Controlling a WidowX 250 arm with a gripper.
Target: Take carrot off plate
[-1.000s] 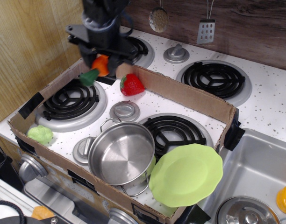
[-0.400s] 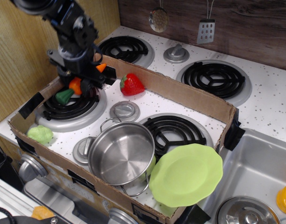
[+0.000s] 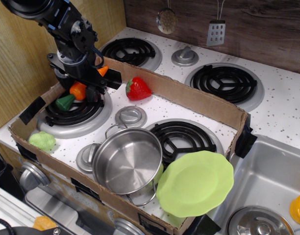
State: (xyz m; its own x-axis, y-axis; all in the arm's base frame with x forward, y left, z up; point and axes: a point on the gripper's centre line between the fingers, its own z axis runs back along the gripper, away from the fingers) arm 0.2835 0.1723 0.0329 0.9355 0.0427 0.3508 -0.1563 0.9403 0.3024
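Observation:
My gripper (image 3: 84,84) hangs over the front-left burner (image 3: 75,108) and is shut on the orange carrot (image 3: 77,91), whose dark green stem cap (image 3: 65,102) points down-left just above the burner coil. The carrot's tapered tip shows orange on the far side of the fingers. The lime-green plate (image 3: 195,183) lies empty at the front right, on the corner of the cardboard box, far from the gripper.
A cardboard box wall (image 3: 194,99) rings the stove area. A steel pot (image 3: 128,160) stands at the front centre, a red strawberry (image 3: 138,89) at the back, a pale green lettuce toy (image 3: 42,141) at the left. A sink (image 3: 272,186) with a lid and a yellow toy (image 3: 298,209) is at right.
My gripper has carried the carrot from the back wall of the box forward and left, down over the front-left burner. In the last half second it barely moved.

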